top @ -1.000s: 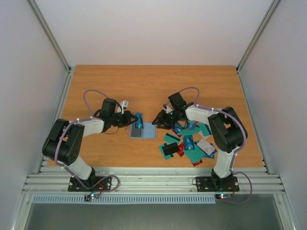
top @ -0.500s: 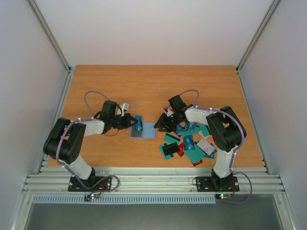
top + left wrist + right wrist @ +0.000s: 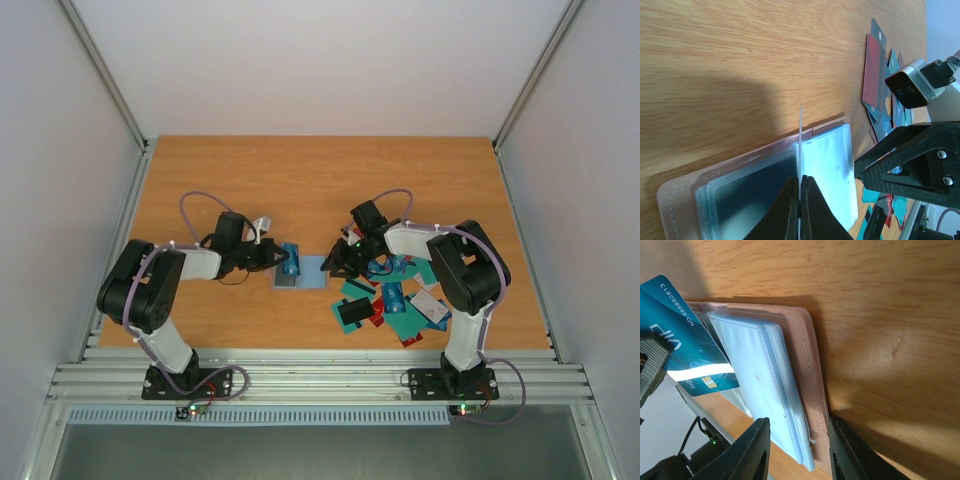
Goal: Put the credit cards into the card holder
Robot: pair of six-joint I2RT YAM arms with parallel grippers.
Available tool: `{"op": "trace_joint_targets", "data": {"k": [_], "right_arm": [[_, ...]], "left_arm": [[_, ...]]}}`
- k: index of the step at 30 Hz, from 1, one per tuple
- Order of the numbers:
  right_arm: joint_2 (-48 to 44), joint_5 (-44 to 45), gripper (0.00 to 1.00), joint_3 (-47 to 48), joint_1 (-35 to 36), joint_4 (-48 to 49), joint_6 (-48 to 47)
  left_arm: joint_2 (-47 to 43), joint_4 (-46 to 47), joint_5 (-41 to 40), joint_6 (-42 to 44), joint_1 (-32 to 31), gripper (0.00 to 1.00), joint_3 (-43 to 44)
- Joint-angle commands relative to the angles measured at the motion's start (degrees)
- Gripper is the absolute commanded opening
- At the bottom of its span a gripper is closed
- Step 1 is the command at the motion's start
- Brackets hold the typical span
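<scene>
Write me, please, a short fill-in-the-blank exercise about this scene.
The left gripper is shut on a card printed with the word ____.
The card holder, its clear sleeves showing, is not closed but ____.
The loose credit cards lie to the ____ of the holder.
Missing words: VIP; open; right.

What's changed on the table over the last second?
The left gripper, shut on a teal card, edged down over the card holder, its elbow swinging right. The right gripper shifted slightly nearer the bases, at the holder's right edge. Holder and loose credit cards stayed put.
</scene>
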Motion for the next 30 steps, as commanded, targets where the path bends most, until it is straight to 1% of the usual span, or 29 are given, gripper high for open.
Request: {"op": "trace_joint_targets", "data": {"k": [1,11,25,30], "right_arm": [[2.3,0.7,0.34,0.1,0.4,-1.0,-1.2],[3.3,0.8,0.34,1.3,0.4,-2.6,-2.1],[4.3,2.0,0.34,2.3,0.3,-5.1,-3.2],[4.7,2.0,0.34,2.7,0.2,-5.8,-3.7]], "left_arm": [[0.9,3.9,0.2,0.1,-0.7,0.0,-0.7],[1.4,3.9,0.2,-1.9,-1.7,0.0,0.6],[1.1,1.6,-2.4,-5.2,-2.4,0.0,1.0],[-0.2,-1.7,-4.3,-5.4,-2.4,0.0,1.5]]}}
